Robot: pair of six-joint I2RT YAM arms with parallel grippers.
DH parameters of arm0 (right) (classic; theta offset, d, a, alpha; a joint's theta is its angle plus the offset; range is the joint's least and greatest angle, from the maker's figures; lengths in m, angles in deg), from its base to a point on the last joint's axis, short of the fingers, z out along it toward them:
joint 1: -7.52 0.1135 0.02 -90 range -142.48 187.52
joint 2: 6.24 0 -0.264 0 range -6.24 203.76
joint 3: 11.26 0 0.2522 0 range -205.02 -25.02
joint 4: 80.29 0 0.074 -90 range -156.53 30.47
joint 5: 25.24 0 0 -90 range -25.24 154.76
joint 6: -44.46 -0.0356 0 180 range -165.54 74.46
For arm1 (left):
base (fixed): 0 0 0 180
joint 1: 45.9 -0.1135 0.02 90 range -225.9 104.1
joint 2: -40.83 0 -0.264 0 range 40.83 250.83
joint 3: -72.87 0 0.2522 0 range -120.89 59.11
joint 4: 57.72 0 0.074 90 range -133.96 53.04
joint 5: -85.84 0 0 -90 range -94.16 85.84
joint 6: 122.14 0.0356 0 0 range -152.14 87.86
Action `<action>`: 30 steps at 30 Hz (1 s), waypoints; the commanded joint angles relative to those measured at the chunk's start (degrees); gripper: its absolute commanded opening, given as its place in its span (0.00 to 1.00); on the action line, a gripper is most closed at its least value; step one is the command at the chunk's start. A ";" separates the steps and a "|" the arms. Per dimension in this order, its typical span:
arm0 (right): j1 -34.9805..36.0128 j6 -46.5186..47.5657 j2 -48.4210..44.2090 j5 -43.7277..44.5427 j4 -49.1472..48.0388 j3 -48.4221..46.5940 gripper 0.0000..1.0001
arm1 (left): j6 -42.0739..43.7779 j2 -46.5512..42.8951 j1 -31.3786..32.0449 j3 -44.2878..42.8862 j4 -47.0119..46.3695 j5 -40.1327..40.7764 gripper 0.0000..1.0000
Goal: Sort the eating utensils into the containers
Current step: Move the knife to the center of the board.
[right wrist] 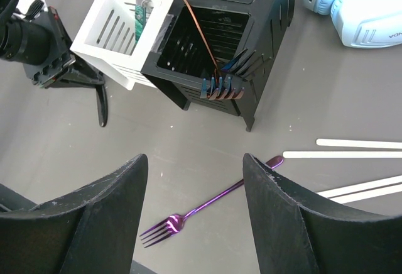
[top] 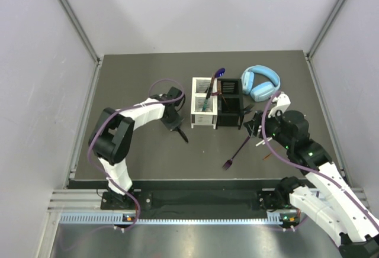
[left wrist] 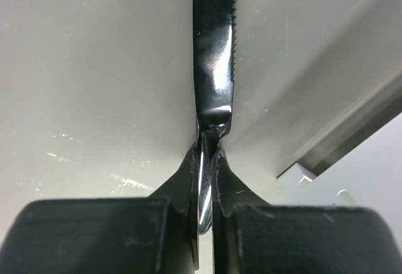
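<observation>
The left gripper (top: 173, 122) pinches a knife (left wrist: 213, 54) tight. The right gripper (right wrist: 193, 161) is spread wide over a purple fork (right wrist: 207, 206) on the table (top: 136, 169).

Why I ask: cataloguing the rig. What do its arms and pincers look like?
The left arm and right arm have white links, black joints and a purple cable looping along each. The left pincer and right pincer are black, with tapered fingers.

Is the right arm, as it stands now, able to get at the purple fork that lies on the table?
Probably yes. The purple fork lies flat close to the open right gripper, with nothing on top of it, and the black caddy stands clear of it.
</observation>
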 commanded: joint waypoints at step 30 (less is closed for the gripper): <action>-1.81 -2.03 5.15 -2.66 -5.47 -1.79 0.62 | 3.62 -25.08 9.48 15.79 4.32 29.74 0.00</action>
